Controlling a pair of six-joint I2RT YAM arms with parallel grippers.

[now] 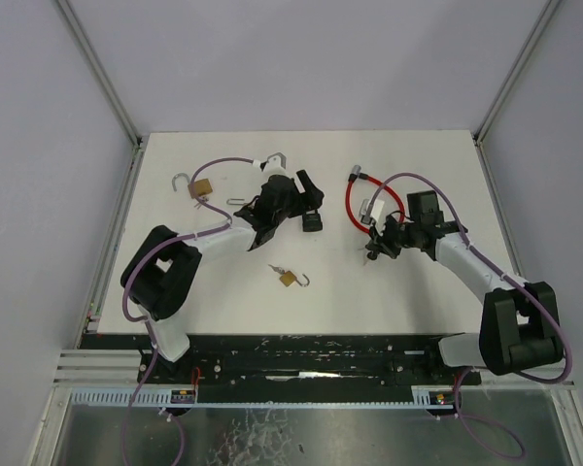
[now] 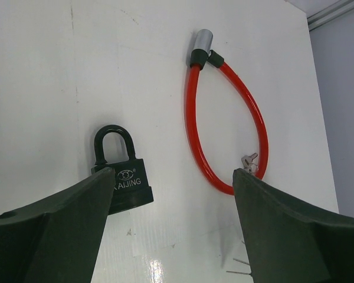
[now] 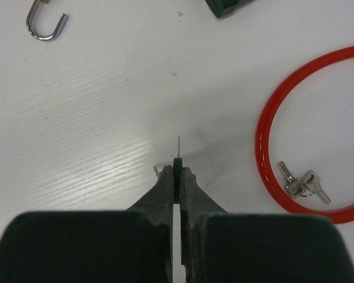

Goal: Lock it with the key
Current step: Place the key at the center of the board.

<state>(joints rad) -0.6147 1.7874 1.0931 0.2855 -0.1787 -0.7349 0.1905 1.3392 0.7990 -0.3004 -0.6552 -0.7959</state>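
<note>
White table (image 2: pixel 41 82). Left gripper (image 2: pixel 174 177) gaping wide, padlock (image 2: pixel 123 180) against its left finger, I'd guess ready for bracing. Right gripper (image 3: pixel 177 169) pinched tight on a thin key (image 3: pixel 177 158), apparently edge-on for insertion; spare keys (image 3: pixel 301 184) lie right of it.

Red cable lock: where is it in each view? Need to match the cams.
Top external: cable lock right of centre.
Left wrist: upper right, whole loop.
Right wrist: right edge, part of the loop.
Shared landmark: keys inside the loop, clear in both wrist views.
</note>
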